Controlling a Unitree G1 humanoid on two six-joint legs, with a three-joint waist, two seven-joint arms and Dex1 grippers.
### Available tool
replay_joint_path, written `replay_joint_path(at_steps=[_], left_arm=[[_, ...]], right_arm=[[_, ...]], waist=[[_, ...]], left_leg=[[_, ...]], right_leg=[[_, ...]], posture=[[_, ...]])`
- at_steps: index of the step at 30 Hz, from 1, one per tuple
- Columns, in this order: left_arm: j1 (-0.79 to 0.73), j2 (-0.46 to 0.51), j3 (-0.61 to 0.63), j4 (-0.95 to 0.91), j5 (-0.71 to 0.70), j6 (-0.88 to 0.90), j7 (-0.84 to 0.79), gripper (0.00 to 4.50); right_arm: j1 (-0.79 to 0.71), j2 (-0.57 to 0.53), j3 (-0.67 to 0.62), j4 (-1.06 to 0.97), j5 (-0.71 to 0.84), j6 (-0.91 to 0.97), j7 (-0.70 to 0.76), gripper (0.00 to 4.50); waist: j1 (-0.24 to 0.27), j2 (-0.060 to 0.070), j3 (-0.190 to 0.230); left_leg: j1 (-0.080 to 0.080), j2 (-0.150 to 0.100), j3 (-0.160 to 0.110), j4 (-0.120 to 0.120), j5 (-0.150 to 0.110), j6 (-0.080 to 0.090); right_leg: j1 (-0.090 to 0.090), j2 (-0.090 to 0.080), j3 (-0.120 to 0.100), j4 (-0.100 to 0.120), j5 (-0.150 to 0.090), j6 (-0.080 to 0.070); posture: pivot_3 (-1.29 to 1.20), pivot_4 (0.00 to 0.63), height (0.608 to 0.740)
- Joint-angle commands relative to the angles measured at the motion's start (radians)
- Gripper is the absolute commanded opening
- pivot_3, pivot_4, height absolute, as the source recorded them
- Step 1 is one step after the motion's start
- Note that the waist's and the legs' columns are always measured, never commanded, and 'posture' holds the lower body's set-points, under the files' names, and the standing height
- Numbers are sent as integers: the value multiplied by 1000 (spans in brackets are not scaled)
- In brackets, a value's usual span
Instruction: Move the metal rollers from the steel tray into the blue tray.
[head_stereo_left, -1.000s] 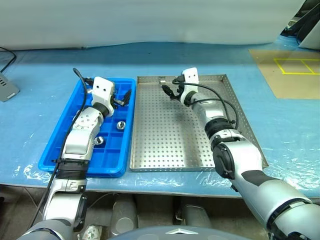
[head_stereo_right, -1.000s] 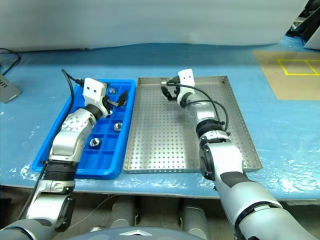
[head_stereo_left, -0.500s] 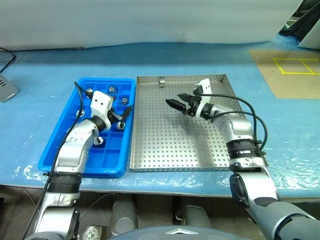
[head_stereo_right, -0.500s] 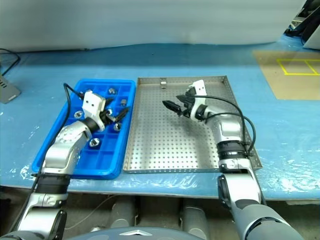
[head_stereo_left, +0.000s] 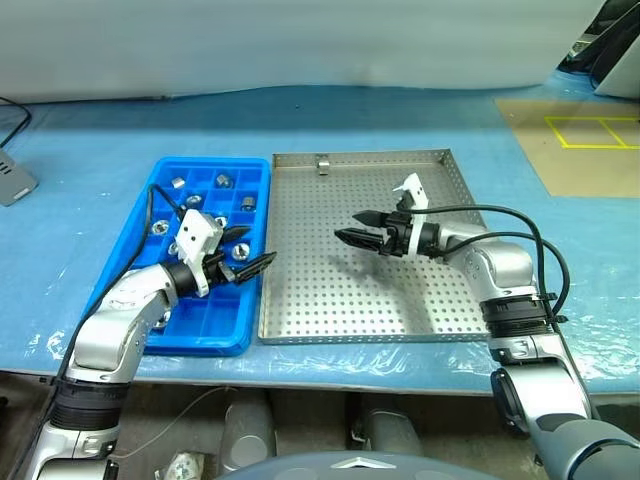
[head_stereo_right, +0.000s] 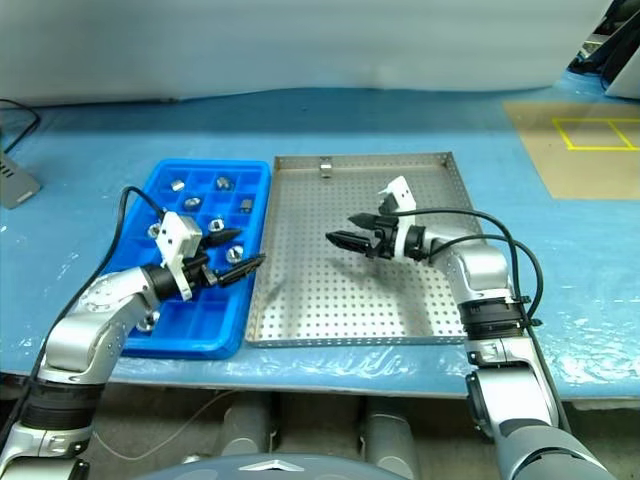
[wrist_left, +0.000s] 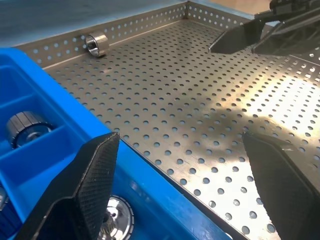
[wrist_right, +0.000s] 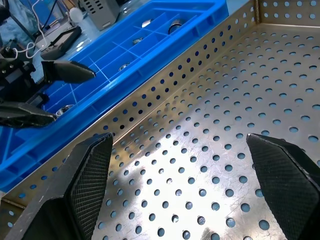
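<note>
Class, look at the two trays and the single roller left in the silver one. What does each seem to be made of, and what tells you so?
The steel tray: likely bare sheet metal; silvery, glinting, floor and rims punched with holes. The blue tray: apparently moulded plastic; uniform bright blue, smooth soft sheen, thin dividers. The roller by the steel tray's far rim: probably polished metal; mirror-bright ring.

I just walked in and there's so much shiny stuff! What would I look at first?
Probably the big steel tray full of little holes in the middle of the blue table, with just one metal roller left at its far rim. Beside it on the robot's left sits the bright blue tray, with several rollers already in its square pockets. The left claw and right claw both hang open and empty, pointing at each other.
</note>
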Motion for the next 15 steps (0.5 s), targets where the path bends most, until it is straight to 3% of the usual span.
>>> replay_joint_path(at_steps=[1, 15], left_arm=[[-2, 10, 3, -35, -5, -8, -8, 4145], [-84, -58, -65, 110, 46, -110, -36, 4145]], right_arm=[[8, -14, -1, -55, 26, 4, 7, 4462], [45, -16, -12, -117, 36, 21, -32, 4462]], waist=[[0, 0, 0], [-1, 0, 0]], left_leg=[[0, 0, 0, 0, 0, 0], [1, 0, 0, 0, 0, 0]], right_leg=[[0, 0, 0, 0, 0, 0], [1, 0, 0, 0, 0, 0]], posture=[[84, 150, 740], [35, 150, 740]])
